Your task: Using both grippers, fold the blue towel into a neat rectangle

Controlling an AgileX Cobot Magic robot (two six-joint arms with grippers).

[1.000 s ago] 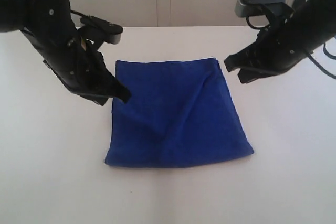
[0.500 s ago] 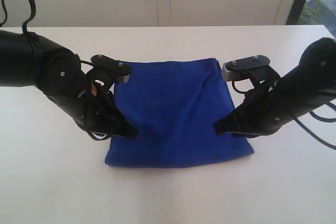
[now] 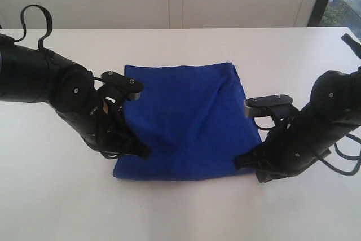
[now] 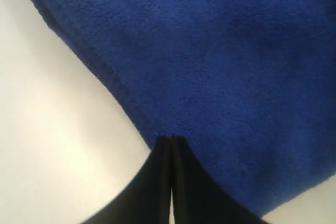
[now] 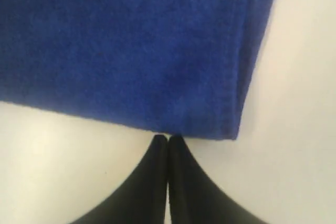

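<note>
– Fingers first: how do the two pairs stand?

– Both pairs are clenched. On my left gripper [image 3: 144, 153] the two fingers [image 4: 155, 182] are pressed flat together with nothing between them. The two fingers [image 5: 152, 182] of my right gripper [image 3: 242, 162] are pressed together the same way. That makes four fingers, none holding anything.

– And around them, biggest thing first?

– One white table [image 3: 180, 213] lies beneath all four fingers. One blue towel [image 3: 186, 119] lies on it between the two pairs, with a soft crease running across its middle. My left tips sit right at its hemmed side edge, close to one corner. My right tips point at another edge, just beside the neighbouring corner, and I cannot tell whether they touch the cloth. Two black arms follow, my left arm [image 3: 51, 83] and my right arm [image 3: 333, 105], one behind each pair. Smallest are two grey plates, a left plate [image 3: 121, 78] and a right plate [image 3: 269, 101], one above each pair of fingers.
</note>
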